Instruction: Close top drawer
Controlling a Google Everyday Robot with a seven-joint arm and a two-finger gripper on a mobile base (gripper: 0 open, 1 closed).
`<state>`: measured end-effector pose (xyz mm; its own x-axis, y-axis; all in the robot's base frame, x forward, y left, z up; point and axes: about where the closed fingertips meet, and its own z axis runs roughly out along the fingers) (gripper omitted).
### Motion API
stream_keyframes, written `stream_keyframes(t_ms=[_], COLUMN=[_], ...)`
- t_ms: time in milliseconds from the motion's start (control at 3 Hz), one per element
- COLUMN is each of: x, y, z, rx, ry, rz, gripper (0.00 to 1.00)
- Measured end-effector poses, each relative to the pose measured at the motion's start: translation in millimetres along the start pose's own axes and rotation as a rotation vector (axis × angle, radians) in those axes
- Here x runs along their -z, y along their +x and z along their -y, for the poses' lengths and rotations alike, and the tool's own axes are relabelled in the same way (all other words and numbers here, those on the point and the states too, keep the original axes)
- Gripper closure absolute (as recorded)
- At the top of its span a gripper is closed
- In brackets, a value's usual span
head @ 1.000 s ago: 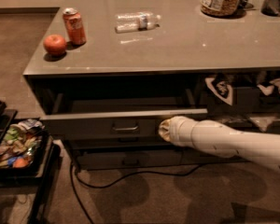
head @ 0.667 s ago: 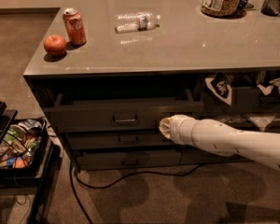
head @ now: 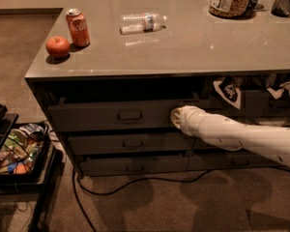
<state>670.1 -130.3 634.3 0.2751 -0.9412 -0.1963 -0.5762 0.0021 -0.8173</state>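
Apple (head: 57,46), red soda can (head: 78,27) and plastic water bottle (head: 142,23) lying flat, all on table (head: 193,47). Under its edge, top drawer (head: 96,117) nearly in, front slightly proud. Gripper (head: 174,117) on white arm (head: 241,137) against drawer front, right of handle (head: 130,115). Whether it is open or closed, cannot tell.

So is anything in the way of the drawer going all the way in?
Nothing visible is. The gripper is up against the front of the top drawer, just right of its handle, with nothing between them. The space behind the drawer is dark, so I cannot tell there.
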Motion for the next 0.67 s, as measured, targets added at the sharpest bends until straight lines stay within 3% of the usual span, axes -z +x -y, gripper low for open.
stream_keyframes(t_ms=[333, 667], x=[-4, -34], y=[5, -6], z=[8, 5], rx=[0.013, 0.025], ry=[0.025, 0.007], rz=[-0.009, 0.029], gripper=[1.00, 1.00])
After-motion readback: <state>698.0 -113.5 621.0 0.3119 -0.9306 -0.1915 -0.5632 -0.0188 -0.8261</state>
